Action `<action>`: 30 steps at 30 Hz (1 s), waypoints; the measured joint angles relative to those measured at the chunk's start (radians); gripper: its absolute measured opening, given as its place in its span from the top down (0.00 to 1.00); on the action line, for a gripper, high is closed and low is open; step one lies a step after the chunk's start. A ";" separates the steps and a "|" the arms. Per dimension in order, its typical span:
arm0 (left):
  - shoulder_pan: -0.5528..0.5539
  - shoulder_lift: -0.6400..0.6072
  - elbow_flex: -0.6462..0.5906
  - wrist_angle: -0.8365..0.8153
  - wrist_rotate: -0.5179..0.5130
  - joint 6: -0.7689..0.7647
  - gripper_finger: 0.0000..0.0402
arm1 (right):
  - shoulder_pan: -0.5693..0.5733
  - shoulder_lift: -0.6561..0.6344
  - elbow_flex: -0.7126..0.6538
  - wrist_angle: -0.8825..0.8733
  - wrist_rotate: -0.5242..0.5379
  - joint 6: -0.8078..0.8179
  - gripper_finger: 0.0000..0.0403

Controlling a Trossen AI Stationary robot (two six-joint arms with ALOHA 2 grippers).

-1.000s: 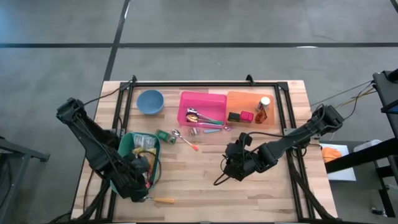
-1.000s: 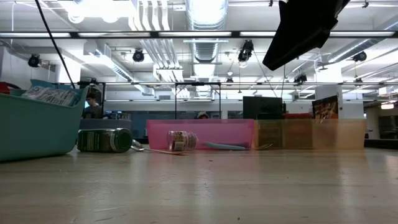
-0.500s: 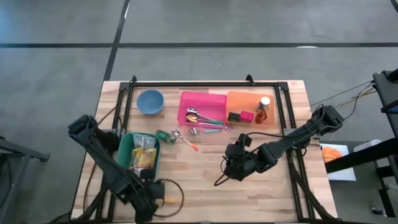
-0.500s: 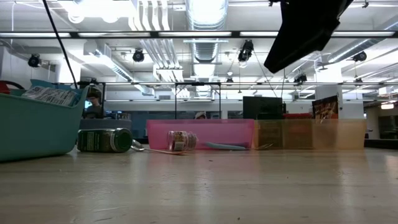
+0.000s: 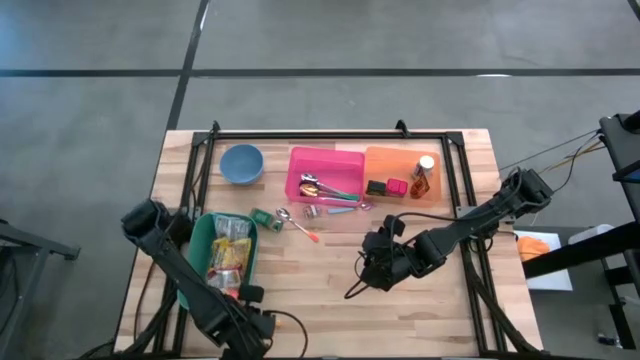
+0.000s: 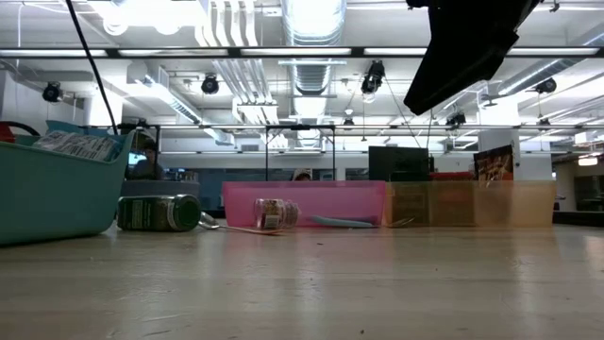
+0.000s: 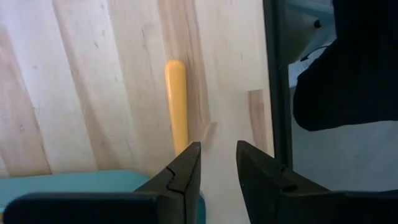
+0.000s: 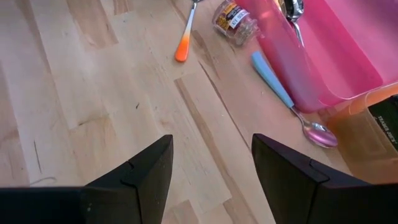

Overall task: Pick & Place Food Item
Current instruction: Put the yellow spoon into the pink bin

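A yellow-orange stick (image 7: 176,102) lies flat on the wooden table close to its near edge. My left gripper (image 7: 217,149) points down just beside it and is narrowly open, with nothing between its fingers; in the high view this gripper (image 5: 252,326) hides the stick. Next to it stands a teal bin (image 5: 200,240) holding food packets (image 5: 230,255). My right gripper (image 8: 211,168) hangs open over the bare middle of the table (image 5: 375,268), tilted down, holding nothing.
A green can (image 5: 263,217), an orange-handled spoon (image 5: 300,228) and a small jar (image 5: 313,211) lie between the teal bin and a pink bin (image 5: 325,172) of cutlery. An orange bin (image 5: 395,165) holds a bottle (image 5: 422,178). A blue bowl (image 5: 241,163) sits far left.
My left gripper has gone from over the teal bin's near end toward the table's near edge and a little to the right. It has sunk and rolled about its own axis, and now stands over the yellow-orange stick. The narrow gap between its fingers looks the same.
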 joint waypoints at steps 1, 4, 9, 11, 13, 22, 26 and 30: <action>-0.003 0.007 0.000 0.000 -0.002 0.000 0.74 | 0.000 0.000 0.000 0.000 -0.002 0.000 0.46; -0.005 0.033 -0.001 0.005 -0.002 -0.016 0.74 | 0.000 0.000 0.000 0.000 -0.005 0.000 0.46; -0.004 0.071 -0.002 0.007 -0.001 -0.013 0.74 | 0.000 0.000 0.000 -0.001 -0.005 -0.003 0.46; -0.004 0.084 -0.002 0.007 0.001 0.003 0.74 | 0.000 0.000 0.000 -0.001 -0.005 -0.003 0.46; -0.004 0.098 -0.002 0.007 0.002 0.025 0.74 | 0.000 0.000 0.000 -0.001 -0.005 -0.003 0.46; -0.004 0.156 -0.002 0.008 -0.003 0.058 0.57 | 0.000 0.000 0.000 -0.003 -0.005 -0.003 0.46; -0.004 0.170 -0.002 0.011 -0.011 0.063 0.42 | 0.000 0.000 0.000 -0.003 -0.005 -0.003 0.46; -0.004 0.179 -0.002 0.012 -0.048 0.063 0.31 | 0.000 0.000 0.000 -0.003 -0.005 -0.003 0.46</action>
